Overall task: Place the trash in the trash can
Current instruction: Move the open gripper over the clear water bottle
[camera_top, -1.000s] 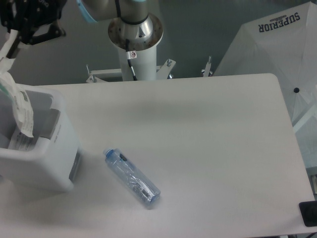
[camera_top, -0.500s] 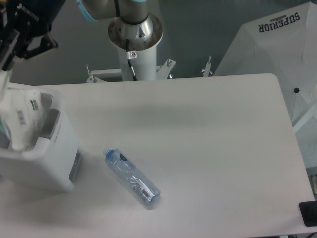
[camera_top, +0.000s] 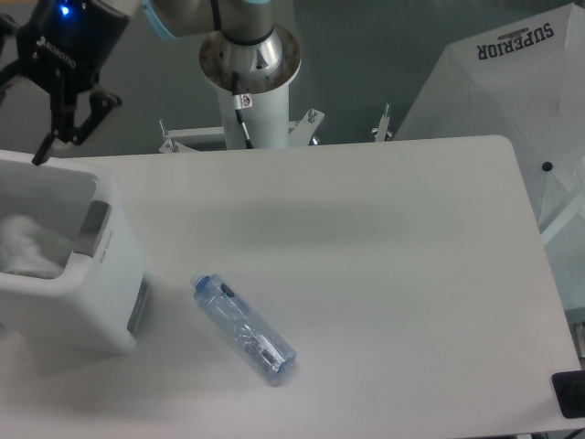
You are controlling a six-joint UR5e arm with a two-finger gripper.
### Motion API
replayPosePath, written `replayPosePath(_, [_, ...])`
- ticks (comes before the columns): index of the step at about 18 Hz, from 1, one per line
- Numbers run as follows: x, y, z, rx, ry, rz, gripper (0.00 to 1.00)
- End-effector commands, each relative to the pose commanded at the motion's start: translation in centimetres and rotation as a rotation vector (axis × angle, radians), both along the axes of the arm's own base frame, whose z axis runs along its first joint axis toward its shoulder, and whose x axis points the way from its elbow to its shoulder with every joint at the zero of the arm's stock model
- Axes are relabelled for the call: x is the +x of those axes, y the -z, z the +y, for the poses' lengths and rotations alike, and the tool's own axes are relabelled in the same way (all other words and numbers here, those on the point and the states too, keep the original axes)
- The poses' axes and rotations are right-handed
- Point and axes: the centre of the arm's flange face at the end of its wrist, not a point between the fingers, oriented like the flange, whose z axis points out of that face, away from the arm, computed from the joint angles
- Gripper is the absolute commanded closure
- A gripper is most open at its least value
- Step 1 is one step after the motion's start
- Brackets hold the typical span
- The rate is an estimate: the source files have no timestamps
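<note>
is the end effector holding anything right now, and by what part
Nothing. The end effector is open and empty above the trash can; the pouch lies inside it, and the bottle lies on the table.

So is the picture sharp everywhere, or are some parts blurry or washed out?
In the fixed camera view, lighting is soft and even; the bottle casts only a faint shadow. The pouch inside the trash can looks washed-out and indistinct. The gripper fingers are fairly sharp.
</note>
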Motion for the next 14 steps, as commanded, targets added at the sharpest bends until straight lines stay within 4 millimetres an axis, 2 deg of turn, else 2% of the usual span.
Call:
replayPosePath(3, [-4.9,1.9,-0.4,-0.034,-0.079,-0.016,0.02])
replayPosePath(8, [-12.7,5.1,-2.0,-0.078,-0.205,-0.066,0.0])
replayPosePath(10, [-15.4,7.5,-2.1,-0.116,-0.24,-0.085,0.0])
replayPosePath(14, [-18.7,13.5,-1.2,-0.285,-0.312,-0.048,0.0])
